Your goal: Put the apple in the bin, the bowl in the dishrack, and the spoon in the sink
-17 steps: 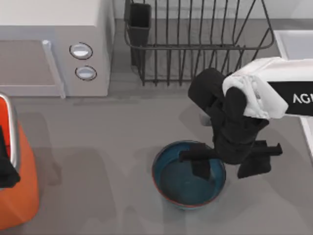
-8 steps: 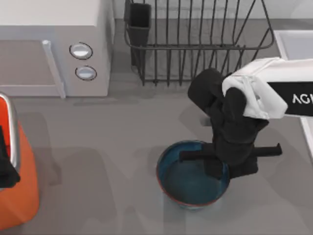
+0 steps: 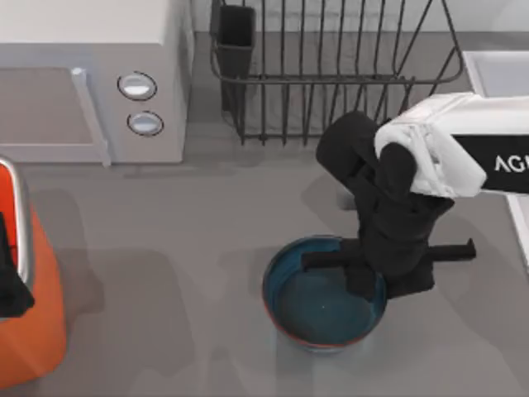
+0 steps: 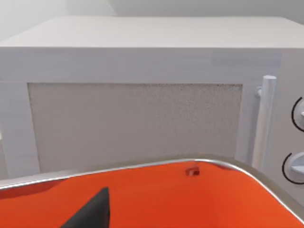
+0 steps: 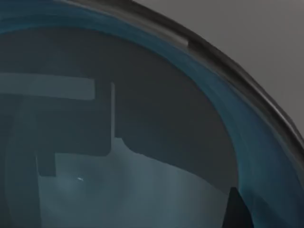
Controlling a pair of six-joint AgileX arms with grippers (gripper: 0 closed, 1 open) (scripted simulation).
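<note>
Right gripper (image 3: 387, 285) is pinching the bowl (image 3: 318, 308) at its right rim, front-centre of the table, so you lift straight up, keep the bowl level, clear the dishrack (image 3: 331, 70) tines before lowering; left gripper parked over the bin (image 3: 29, 331), fingers unreadable.

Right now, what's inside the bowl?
The bowl shows bare teal glaze with shadows on it and no loose item. The right gripper straddles its right rim and covers that part of the inside.
</note>
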